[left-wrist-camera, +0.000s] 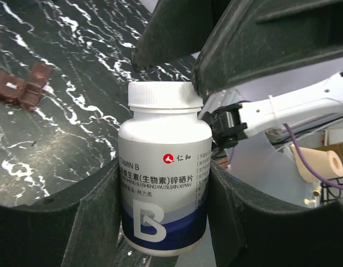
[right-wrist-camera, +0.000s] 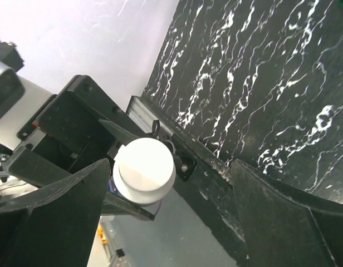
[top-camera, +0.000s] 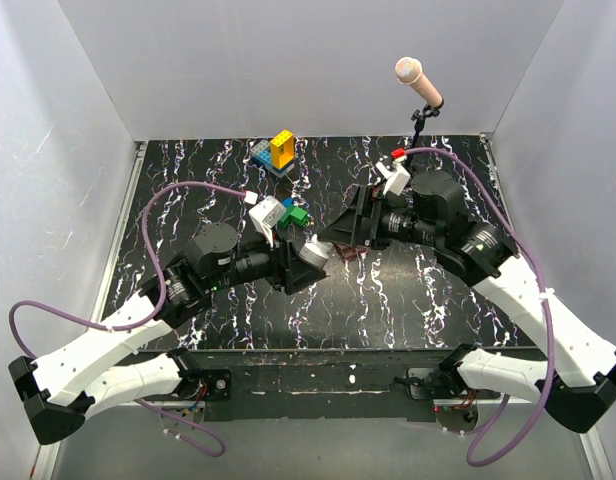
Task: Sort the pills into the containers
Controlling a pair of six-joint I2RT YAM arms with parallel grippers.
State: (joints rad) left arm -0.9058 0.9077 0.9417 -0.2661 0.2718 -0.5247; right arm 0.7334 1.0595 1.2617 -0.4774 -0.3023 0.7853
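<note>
At the middle of the black, white-veined table (top-camera: pixel 388 300) the two arms meet nose to nose; the left gripper (left-wrist-camera: pixel 163 189) is clamped on a white vitamin bottle (left-wrist-camera: pixel 160 133), one finger on each side of its label, holding it clear of the surface with the white cap (right-wrist-camera: pixel 145 167) turned toward the other arm; the right gripper (right-wrist-camera: pixel 171 167) faces that cap with its jaws spread wide, one finger on either side and gripping nothing; the cap sits close to one finger, though whether they touch cannot be told. The brown pill box (left-wrist-camera: pixel 18 89) lies flat on the table just beside the bottle, under the right gripper in the top view, with one small lid tipped up. Toy blocks (top-camera: pixel 278 150) stand toward the far edge, a green block (top-camera: pixel 298 213) nearer the grippers.
</note>
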